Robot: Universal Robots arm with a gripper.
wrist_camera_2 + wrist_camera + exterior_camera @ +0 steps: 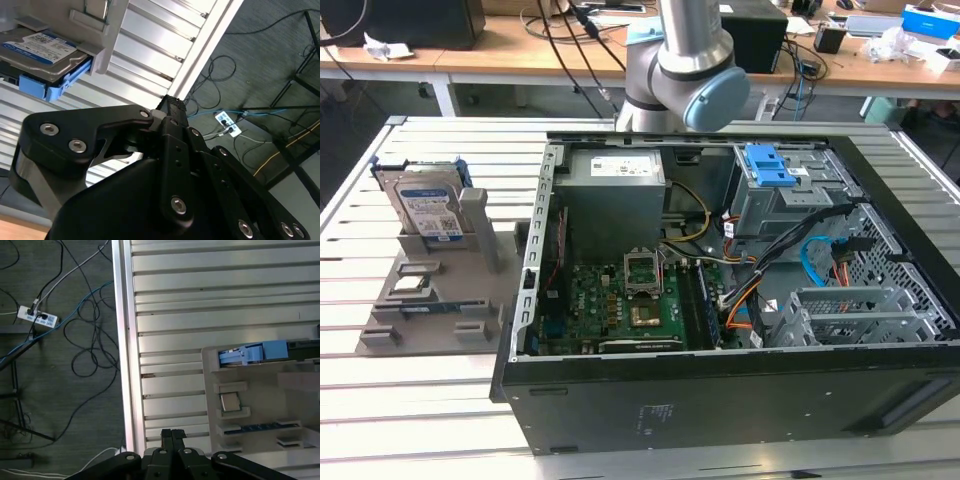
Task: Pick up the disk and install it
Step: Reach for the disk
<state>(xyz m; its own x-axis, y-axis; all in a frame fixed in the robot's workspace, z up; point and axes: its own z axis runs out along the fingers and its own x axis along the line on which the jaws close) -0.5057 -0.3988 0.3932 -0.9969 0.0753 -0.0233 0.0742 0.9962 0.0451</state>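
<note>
Disk (425, 205) propped in holder (450, 287) (arm (685, 60) well apart)

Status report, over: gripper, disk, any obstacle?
Gripper shut, empty. Disk standing in grey holder, untouched. No obstacle seen between them.

My arm (690, 45) is a smooth silver-grey metal tube with fat rounded joints, one of them closed by a pale blue round cap (718, 100). My hand (172, 106) is matte black metal: flat, angular link plates with rounded corners, layered and pinned together by bright silver screws (77, 145) with hex sockets. In the first wrist view its two narrow black fingers (167, 436) end in squared tips.
</note>
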